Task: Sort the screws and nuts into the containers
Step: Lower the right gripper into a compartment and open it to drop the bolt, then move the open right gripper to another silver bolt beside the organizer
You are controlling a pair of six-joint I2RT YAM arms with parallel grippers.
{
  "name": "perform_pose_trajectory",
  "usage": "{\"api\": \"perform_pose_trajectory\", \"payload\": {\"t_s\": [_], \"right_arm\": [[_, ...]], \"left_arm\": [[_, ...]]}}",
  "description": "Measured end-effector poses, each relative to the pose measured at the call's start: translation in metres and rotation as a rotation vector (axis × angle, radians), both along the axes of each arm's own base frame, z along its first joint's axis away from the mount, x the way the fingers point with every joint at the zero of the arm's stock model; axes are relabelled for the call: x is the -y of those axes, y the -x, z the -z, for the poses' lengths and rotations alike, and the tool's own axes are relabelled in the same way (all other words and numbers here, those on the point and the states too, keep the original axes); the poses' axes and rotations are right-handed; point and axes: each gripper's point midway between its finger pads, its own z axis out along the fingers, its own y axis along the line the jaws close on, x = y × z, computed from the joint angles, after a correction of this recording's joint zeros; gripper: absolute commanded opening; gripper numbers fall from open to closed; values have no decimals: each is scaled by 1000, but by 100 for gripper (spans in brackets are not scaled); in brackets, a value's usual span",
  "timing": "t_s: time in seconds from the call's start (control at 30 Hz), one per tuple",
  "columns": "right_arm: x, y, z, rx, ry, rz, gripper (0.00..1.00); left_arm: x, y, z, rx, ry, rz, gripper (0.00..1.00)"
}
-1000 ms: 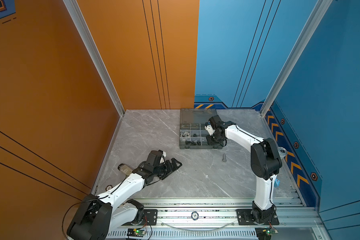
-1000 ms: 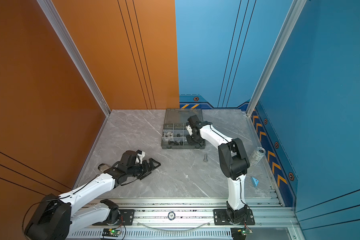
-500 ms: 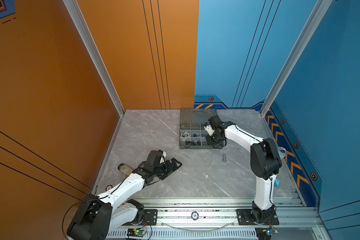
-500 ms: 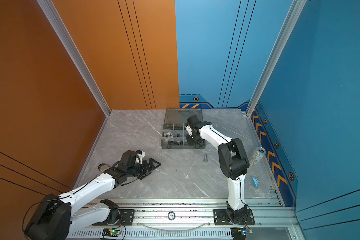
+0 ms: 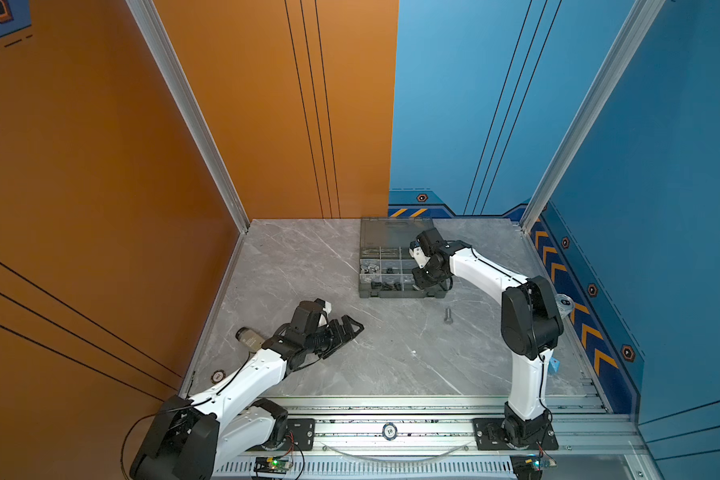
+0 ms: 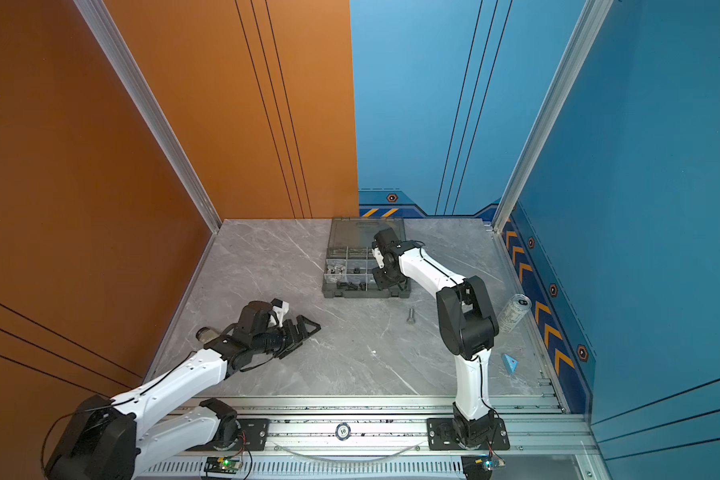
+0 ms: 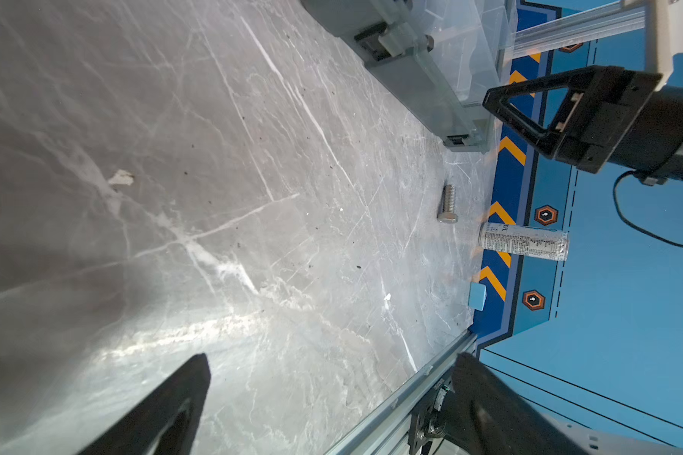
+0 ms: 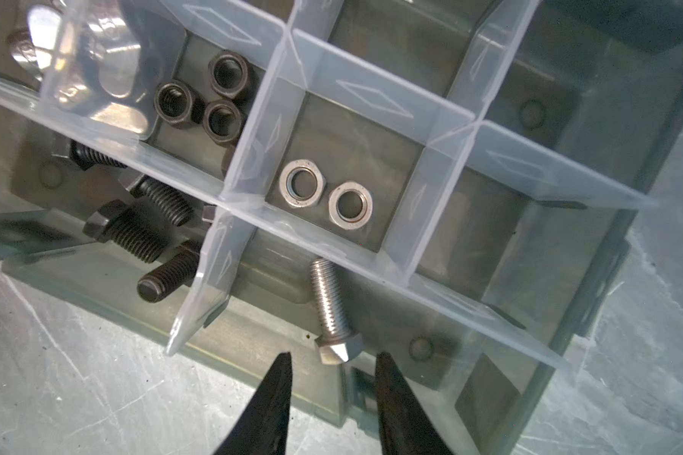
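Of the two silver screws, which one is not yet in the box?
The screw lying on the table, in front of the box; the other screw lies inside a compartment, beneath the right gripper.

I am holding my left fingers point(image 7: 174, 405) spread wide apart, and the grey marble table point(image 7: 213, 177) is showing between them. Ahead, a silver screw point(image 7: 447, 203) is lying on its side on the table, apart from the smoky organizer box point(image 7: 415, 86). A silver can point(image 7: 523, 246) is standing beyond the screw by the blue chevron wall point(image 7: 608, 315), with a small blue block point(image 7: 477, 295) near it. The right arm's fingers point(image 7: 537, 86) are pointing down at the box's near side.
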Motion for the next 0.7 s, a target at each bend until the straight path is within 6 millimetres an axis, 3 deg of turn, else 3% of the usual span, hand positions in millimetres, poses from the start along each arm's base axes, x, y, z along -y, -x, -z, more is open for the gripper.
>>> {"api": "perform_pose_trajectory", "payload": {"t_s": [0.43, 0.7], "right_arm": [[2, 0, 1, -2, 3, 14, 47], [11, 22, -7, -17, -18, 68, 55]], "left_arm": [[-1, 1, 0, -3, -2, 0, 98], [-1, 1, -1, -2, -1, 0, 98]]}}
